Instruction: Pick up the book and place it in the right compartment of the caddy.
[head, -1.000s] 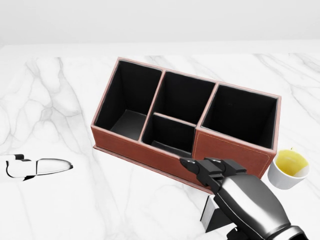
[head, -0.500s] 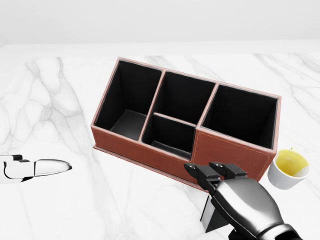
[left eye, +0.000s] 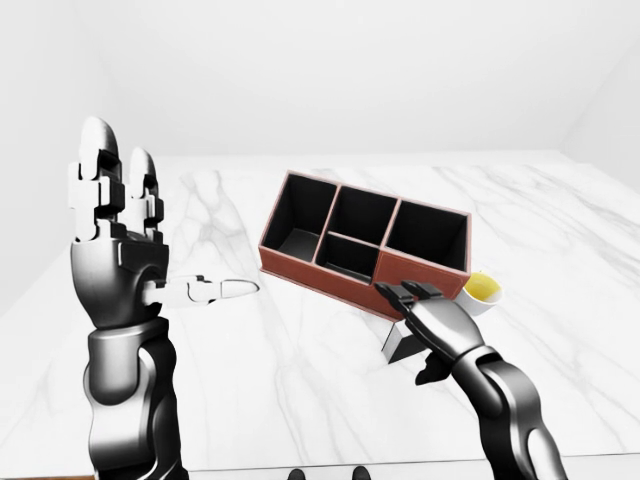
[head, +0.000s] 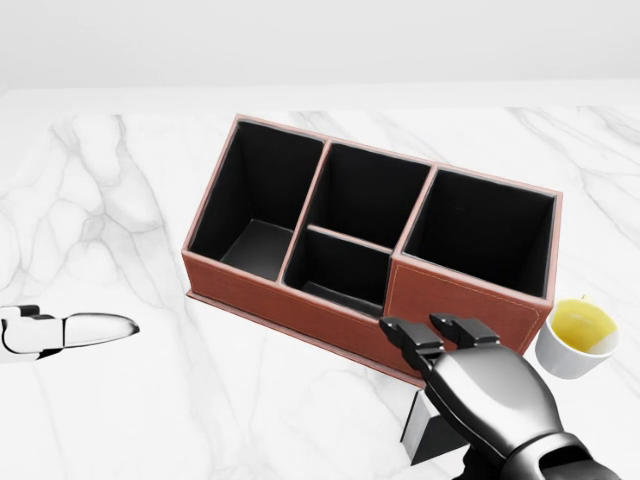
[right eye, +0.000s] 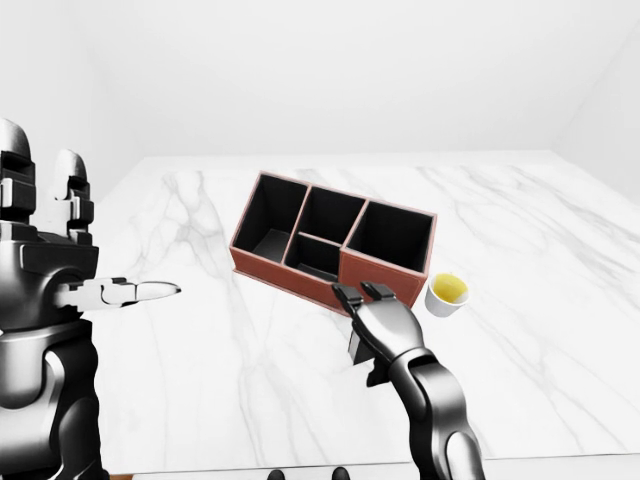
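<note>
Right hand (head: 480, 395): fingers (head: 405, 336) extended over the book (head: 428, 432), which stands just below the palm on the marble table (head: 120, 420), grip on it not discernible. Just beyond the fingertips, the caddy (head: 455, 300), right compartment nearest; yellow-filled cup (head: 578, 338) to its right. Left hand (left eye: 115, 255): raised, fingers spread wide, holding nothing.

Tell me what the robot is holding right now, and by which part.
The right hand covers the book's top, grip unclear; the left hand is open, empty.

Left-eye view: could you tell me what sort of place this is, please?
Probably a simulated desk or counter: a white marble top, a brown caddy, a small cup, and bare white walls.
</note>
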